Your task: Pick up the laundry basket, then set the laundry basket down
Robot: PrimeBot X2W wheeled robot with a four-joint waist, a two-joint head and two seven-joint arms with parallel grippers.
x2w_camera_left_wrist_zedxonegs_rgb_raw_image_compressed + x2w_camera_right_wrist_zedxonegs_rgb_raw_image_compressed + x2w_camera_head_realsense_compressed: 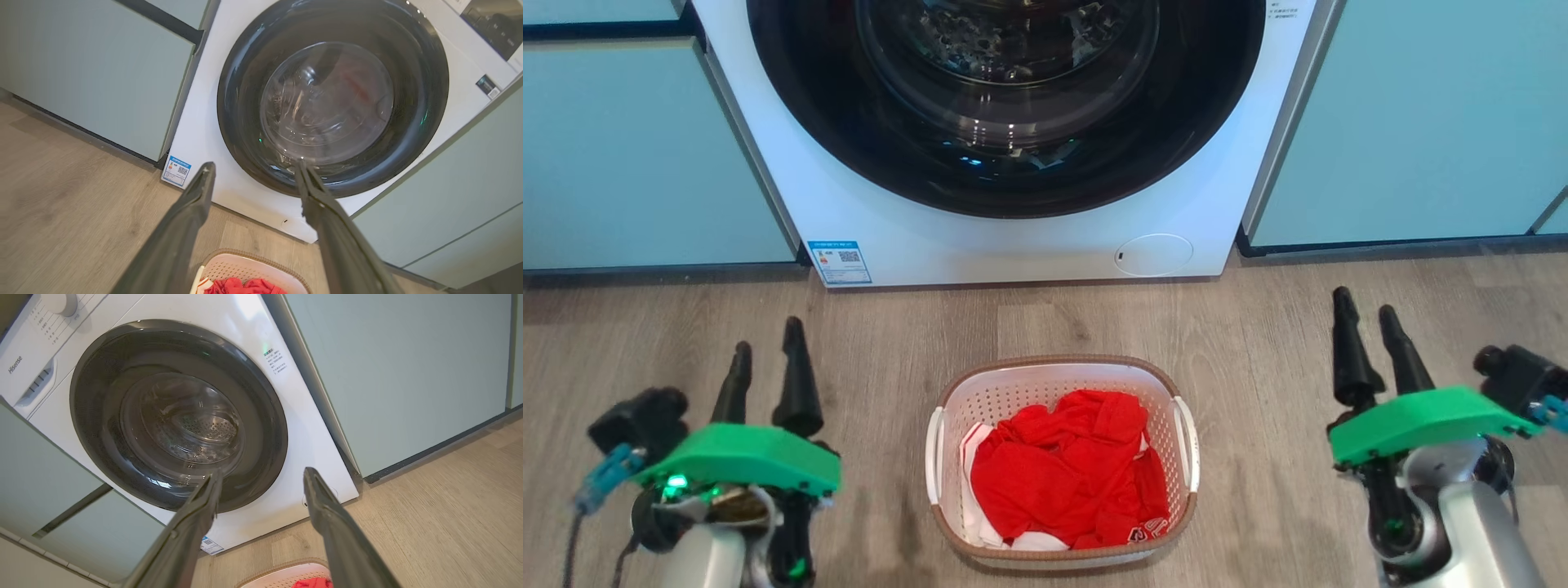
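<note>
The laundry basket (pixel 1164 382), white and perforated with a brown woven-look rim and two white side handles, rests on the wood floor in front of me, holding red and white clothes. Its far rim also peeks in at the bottom of the left wrist view (pixel 261 261) and the right wrist view (pixel 282 568). My left gripper (pixel 766 340) hovers open to the basket's left, well apart from its handle. My right gripper (pixel 1365 304) hovers open to the basket's right, also clear of it. Both pairs of fingers (pixel 196 204) (pixel 322 502) are spread with nothing between them.
A white front-loading washing machine (pixel 1013 237) with a dark round door stands just beyond the basket. Pale blue-green cabinets (pixel 645 155) flank it on both sides. Wood floor (pixel 1258 327) lies between the basket and the machine.
</note>
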